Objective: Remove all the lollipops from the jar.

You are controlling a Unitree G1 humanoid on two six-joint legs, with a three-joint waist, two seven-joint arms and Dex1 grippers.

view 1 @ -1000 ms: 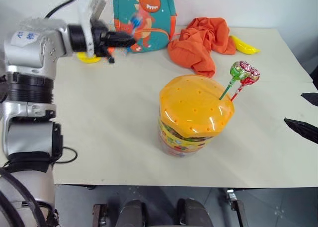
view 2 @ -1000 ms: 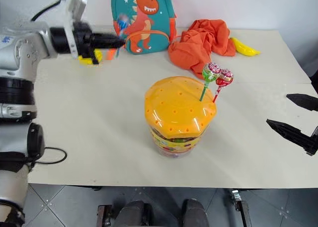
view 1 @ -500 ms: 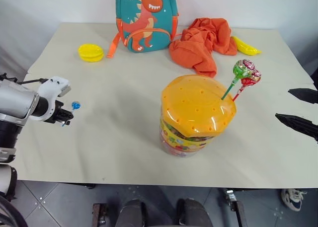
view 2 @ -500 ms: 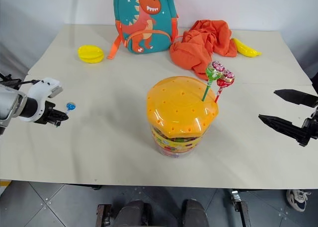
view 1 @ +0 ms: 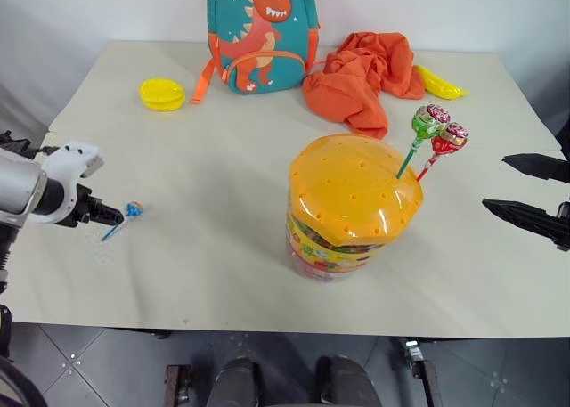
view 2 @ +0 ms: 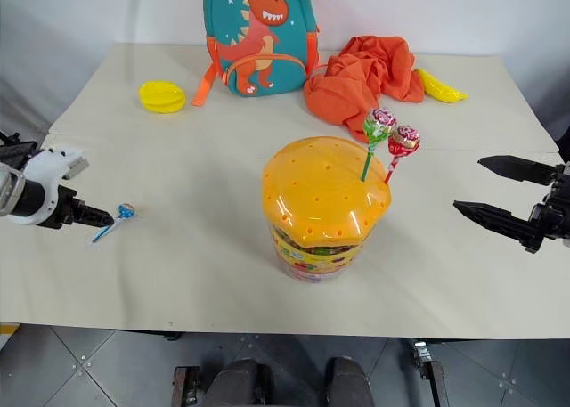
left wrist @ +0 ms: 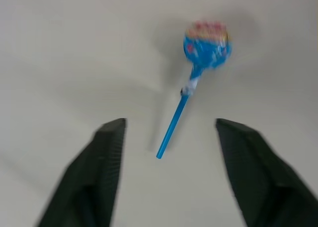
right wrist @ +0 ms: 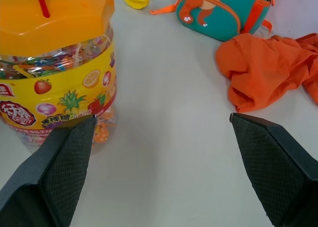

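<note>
The jar [view 1: 349, 213] stands mid-table, a clear tub with a sweets label and a holed orange dome lid. A green lollipop [view 1: 429, 121] and a red lollipop [view 1: 450, 140] stick up from the lid's right side. The blue lollipop [view 1: 130, 211] lies flat on the table at the left; in the left wrist view the same blue lollipop [left wrist: 206, 45] lies free beyond the fingers. My left gripper [view 1: 114, 218] is open just beside its stick. My right gripper [view 2: 481, 190] hangs open to the right of the jar, apart from it.
At the back stand a teal dinosaur backpack [view 1: 261, 33], a crumpled orange cloth [view 1: 365, 73], a yellow banana-like toy [view 1: 440, 82] and a small yellow dish [view 1: 162, 93]. The table's left edge [view 1: 53, 122] runs close to my left gripper.
My left gripper swung from the back of the table down to the left front, then opened and let the blue lollipop drop onto the table. The right gripper crept slightly toward the jar.
</note>
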